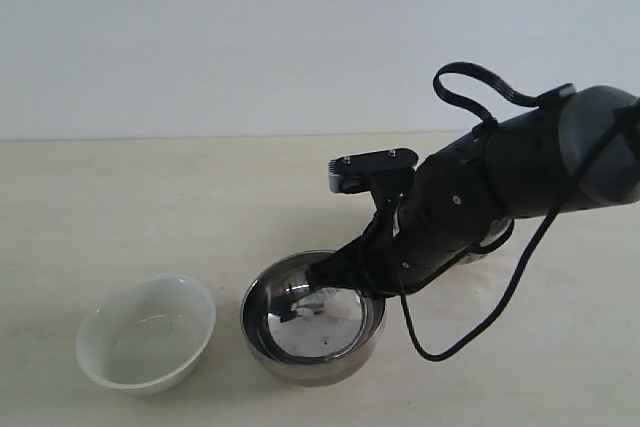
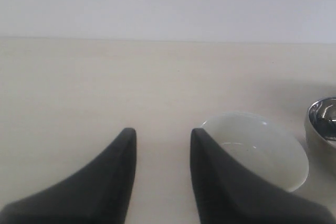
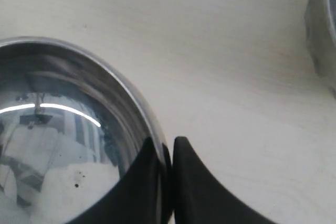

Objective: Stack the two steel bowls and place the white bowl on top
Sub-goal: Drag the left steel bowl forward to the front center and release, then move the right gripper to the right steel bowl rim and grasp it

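Near steel bowl (image 1: 312, 319) sits close to the counter's (image 1: 140, 197) front edge, about midway along it, upright, mouth up. White bowl (image 1: 146, 333) is just beside it toward the front-left corner, not touching, looks empty. Right gripper (image 3: 167, 144) is clamped on the near steel bowl's rim on its far-right side, one finger inside the wall and one outside, a thin pinch right at the lip. Bowl seems to rest on the counter, can't tell if it's slightly lifted. Left gripper (image 2: 160, 148) is spread, grasping nothing, well above bare counter just beside the white bowl; not seen in the exterior view. Far steel bowl (image 3: 324, 24) is further back toward the right edge, mostly hidden behind the right arm in the exterior view, only a sliver of rim shows. Can't tell which bowl is ribbed.

Step in hand, my read: let go of the near steel bowl, then lift the far one by its rim and nest it in the near one. To do it well:
- keep the pinch firm, since a one-point rim grip on slick metal will likely let the bowl swing or tilt
- lift straight up and slow, keep it level
- clear the near bowl's rim before crossing, centre over it, lower till seated, then let go

An off-centre drop may leave it cocked or skid the lower bowl. White bowl goes last, and the left gripper is well placed for it
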`<control>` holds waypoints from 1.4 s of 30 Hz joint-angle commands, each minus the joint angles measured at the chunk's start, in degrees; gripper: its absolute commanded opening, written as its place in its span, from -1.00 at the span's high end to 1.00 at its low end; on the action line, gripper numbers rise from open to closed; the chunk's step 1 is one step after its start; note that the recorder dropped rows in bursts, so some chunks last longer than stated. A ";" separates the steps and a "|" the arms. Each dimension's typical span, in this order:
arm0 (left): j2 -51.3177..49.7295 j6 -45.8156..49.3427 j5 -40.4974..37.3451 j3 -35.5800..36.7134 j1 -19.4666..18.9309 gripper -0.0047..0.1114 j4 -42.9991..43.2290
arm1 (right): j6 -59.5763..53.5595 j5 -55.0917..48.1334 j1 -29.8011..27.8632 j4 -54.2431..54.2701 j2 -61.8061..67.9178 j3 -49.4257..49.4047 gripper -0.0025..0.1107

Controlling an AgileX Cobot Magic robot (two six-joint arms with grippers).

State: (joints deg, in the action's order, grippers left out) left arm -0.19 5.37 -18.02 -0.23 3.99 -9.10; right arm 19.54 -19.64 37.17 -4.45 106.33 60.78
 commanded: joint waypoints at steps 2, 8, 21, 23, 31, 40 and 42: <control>0.19 0.16 -0.04 0.23 -0.16 0.36 -0.07 | -0.03 1.50 -0.05 -0.24 0.75 -0.12 0.96; 0.19 0.16 -0.04 0.23 -0.16 0.36 -0.07 | -0.26 -1.07 -0.05 -0.61 0.75 -0.12 0.96; 0.19 0.16 -0.04 0.23 -0.16 0.36 -0.07 | -0.15 -1.42 -0.05 -0.61 0.32 -0.12 0.27; 0.19 0.16 -0.04 0.23 -0.16 0.36 -0.07 | -0.15 -1.42 -0.05 -0.61 -0.14 -0.12 0.11; 0.19 0.16 -0.04 0.23 -0.16 0.36 -0.07 | -0.15 0.96 -0.17 -0.61 -5.41 -0.12 0.10; 0.19 0.16 -0.04 0.23 -0.16 0.36 -0.07 | 1.59 -2.88 -9.57 -0.61 -11.13 -0.12 0.10; 0.19 0.16 -0.04 0.23 -0.16 0.36 -0.07 | 1.59 -4.51 -12.29 -0.61 -11.23 -0.12 0.10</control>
State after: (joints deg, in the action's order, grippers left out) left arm -0.19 5.37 -18.02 -0.23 3.99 -9.10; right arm 21.01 -21.64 28.35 -4.51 96.03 60.70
